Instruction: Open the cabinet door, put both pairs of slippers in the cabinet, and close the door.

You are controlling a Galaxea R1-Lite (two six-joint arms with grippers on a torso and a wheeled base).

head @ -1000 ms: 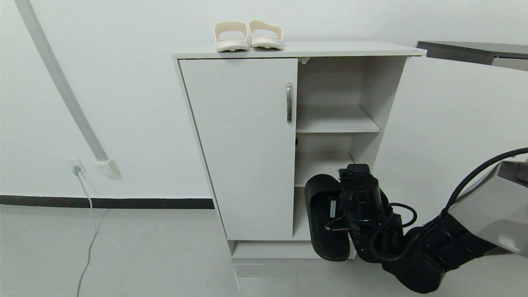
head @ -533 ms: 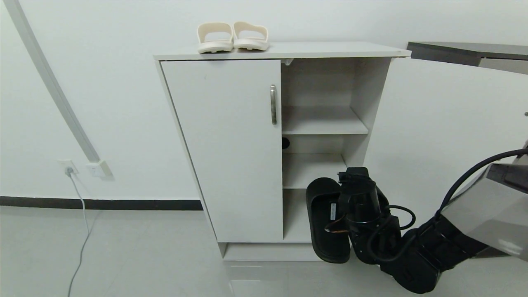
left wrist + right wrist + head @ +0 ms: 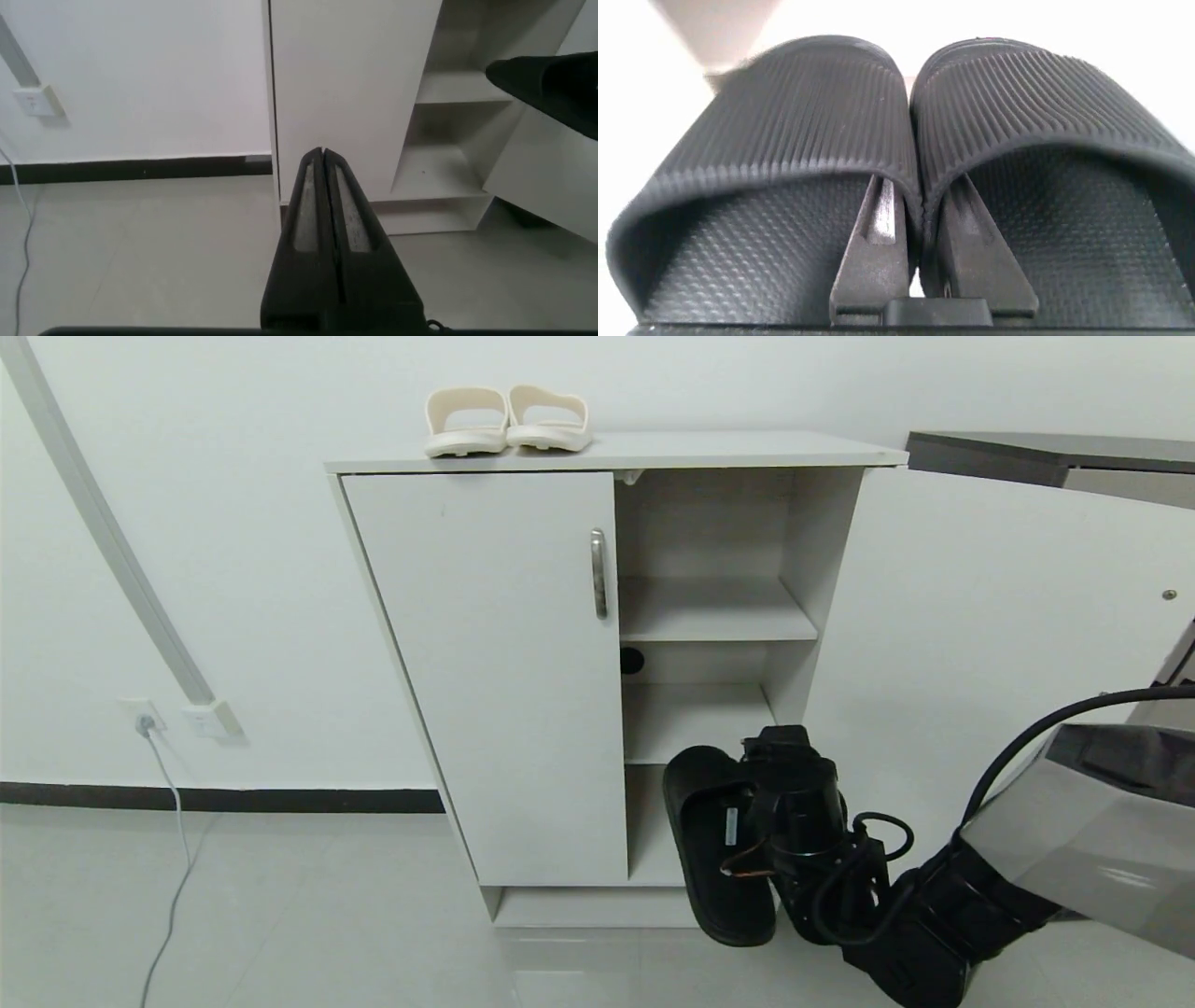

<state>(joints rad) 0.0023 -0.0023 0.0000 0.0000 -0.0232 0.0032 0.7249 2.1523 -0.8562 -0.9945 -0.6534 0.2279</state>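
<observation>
In the right wrist view, the right gripper (image 3: pixel 920 191) has one finger (image 3: pixel 876 238) under each strap of the black slippers (image 3: pixel 785 140). It pinches the two inner strap walls together, so it carries both. The left gripper (image 3: pixel 322 168) is pressed together on nothing, over bare floor (image 3: pixel 140 252) short of the cabinet (image 3: pixel 607 450).

In the head view, lower centre-right, the black slippers hang with their long axis near upright, in front of the cabinet's open right half. The bottom compartment (image 3: pixel 646 831) lies just behind them and to the picture's left. The right arm is therefore the one placed to push in, probably after tipping the pair flatter.

Counted:
- two black slippers
- two cream slippers (image 3: pixel 509 418), side by side on the cabinet top at upper centre
- three open compartments
- one shut door (image 3: pixel 485 672)
- one open door (image 3: pixel 980 616)
</observation>
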